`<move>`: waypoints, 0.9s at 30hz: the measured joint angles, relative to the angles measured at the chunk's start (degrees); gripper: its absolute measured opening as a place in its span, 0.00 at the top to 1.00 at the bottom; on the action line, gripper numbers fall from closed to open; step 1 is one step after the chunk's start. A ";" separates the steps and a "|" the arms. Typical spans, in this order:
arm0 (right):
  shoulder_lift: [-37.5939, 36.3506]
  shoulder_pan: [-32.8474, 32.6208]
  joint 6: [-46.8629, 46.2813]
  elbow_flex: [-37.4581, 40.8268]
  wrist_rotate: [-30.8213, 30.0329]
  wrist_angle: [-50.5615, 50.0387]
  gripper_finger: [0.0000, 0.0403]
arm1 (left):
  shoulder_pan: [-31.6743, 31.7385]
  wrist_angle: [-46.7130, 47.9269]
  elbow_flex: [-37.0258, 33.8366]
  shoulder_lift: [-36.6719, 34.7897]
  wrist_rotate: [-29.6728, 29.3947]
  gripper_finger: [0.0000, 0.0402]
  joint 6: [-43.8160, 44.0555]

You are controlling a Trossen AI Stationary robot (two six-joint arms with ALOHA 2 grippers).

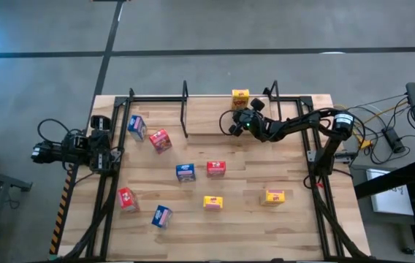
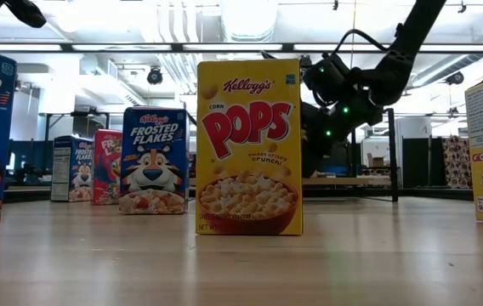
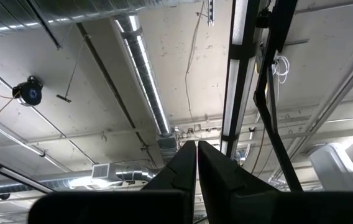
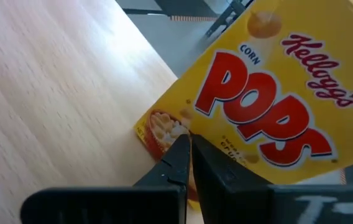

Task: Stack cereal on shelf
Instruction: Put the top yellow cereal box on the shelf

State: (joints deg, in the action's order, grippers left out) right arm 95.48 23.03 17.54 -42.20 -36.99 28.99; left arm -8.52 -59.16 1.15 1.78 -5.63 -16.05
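A yellow Corn Pops box (image 1: 240, 96) stands upright on its base at the far edge of the shelf (image 1: 207, 126), a light board in a black frame. My right gripper (image 4: 189, 142) is shut just in front of the box's printed face (image 4: 270, 106), low down; it also shows over the shelf in the high view (image 1: 237, 117). Two more yellow boxes (image 1: 212, 202) (image 1: 275, 196), three blue (image 1: 185, 172) and three red (image 1: 215, 169) stand on the table. My left gripper (image 3: 197, 146) is shut, parked at the table's left edge (image 1: 94, 150), pointing up at the ceiling. My right gripper has its shut fingertips (image 4: 179, 146) right at the lower part of the yellow box's front face (image 4: 170, 127), coming level from the near side. I cannot tell whether they touch the box. The box stands upright on the shelf board.
The shelf's black uprights (image 1: 185, 109) and end posts (image 1: 275, 91) rise beside the right gripper. A blue box (image 1: 136, 127) and a red box (image 1: 160, 140) stand by the shelf's left end. Black frame rails (image 1: 105, 197) (image 1: 321, 197) run along both table sides.
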 joint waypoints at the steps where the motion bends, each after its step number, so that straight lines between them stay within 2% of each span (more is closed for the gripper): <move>1: 0.00 0.00 0.00 -0.09 0.06 0.01 0.98 | -0.01 0.00 0.00 0.00 0.00 1.00 0.00; 27: -1.44 0.83 0.72 -0.46 2.40 -1.68 0.98 | 0.01 0.00 0.00 0.00 0.04 1.00 0.00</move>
State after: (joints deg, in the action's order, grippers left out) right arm 94.04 23.86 18.26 -42.65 -34.59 27.31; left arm -8.51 -59.16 1.15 1.78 -5.58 -16.05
